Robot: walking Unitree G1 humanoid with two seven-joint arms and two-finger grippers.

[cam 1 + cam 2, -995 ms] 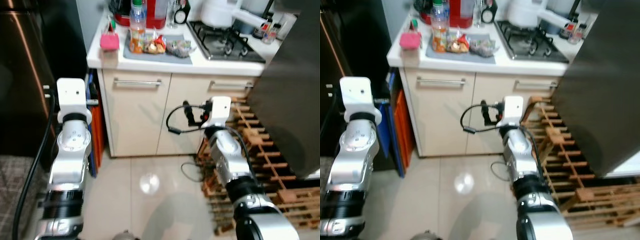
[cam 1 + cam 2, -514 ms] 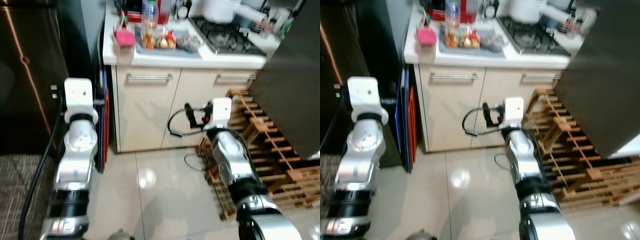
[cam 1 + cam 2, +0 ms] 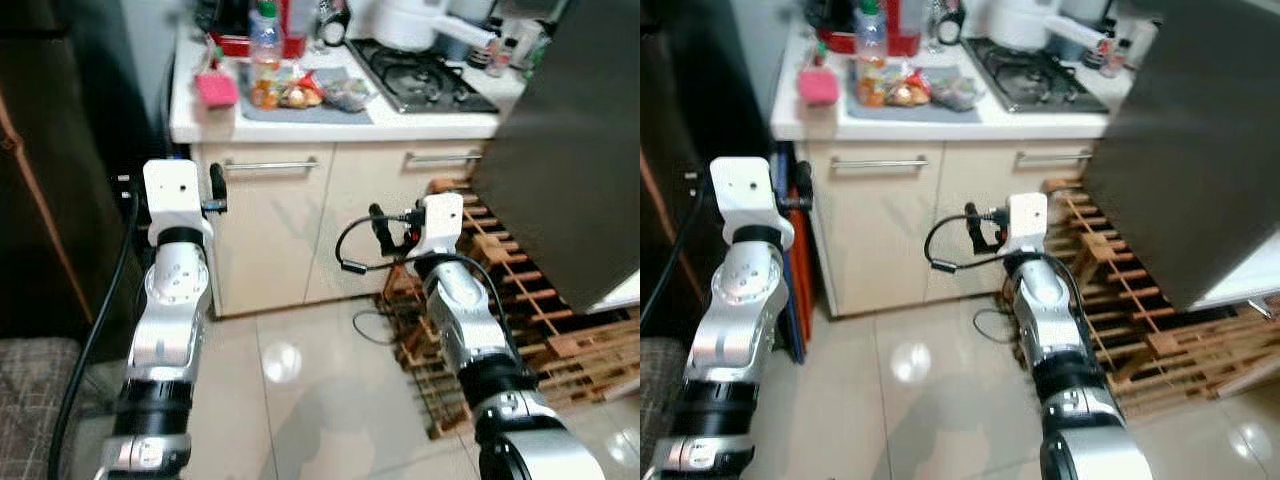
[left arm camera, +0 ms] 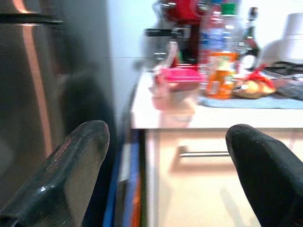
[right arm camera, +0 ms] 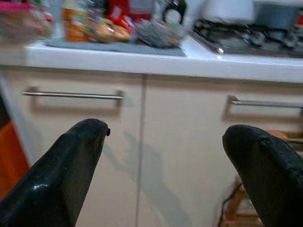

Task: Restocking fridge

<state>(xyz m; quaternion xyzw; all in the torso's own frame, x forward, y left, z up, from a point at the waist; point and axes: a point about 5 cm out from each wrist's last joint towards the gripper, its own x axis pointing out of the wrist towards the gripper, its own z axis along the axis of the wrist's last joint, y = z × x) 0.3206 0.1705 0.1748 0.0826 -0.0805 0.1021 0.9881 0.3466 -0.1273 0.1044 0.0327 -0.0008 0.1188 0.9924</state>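
While both arms face the cabinet [image 3: 300, 220], the left gripper [image 4: 165, 175] and right gripper [image 5: 161, 165] hang spread wide, holding nothing. A bottle [image 3: 265, 55] and what look like snack packs [image 3: 300, 92] sit on the counter [image 3: 420, 125], well apart from both.

Both silver arms are held forward at about the same height, wrists level. The left claw [image 4: 165, 175] is spread wide, nothing held between its black fingers [image 4: 66, 179]. The right claw [image 5: 161, 175] is likewise spread apart and empty.
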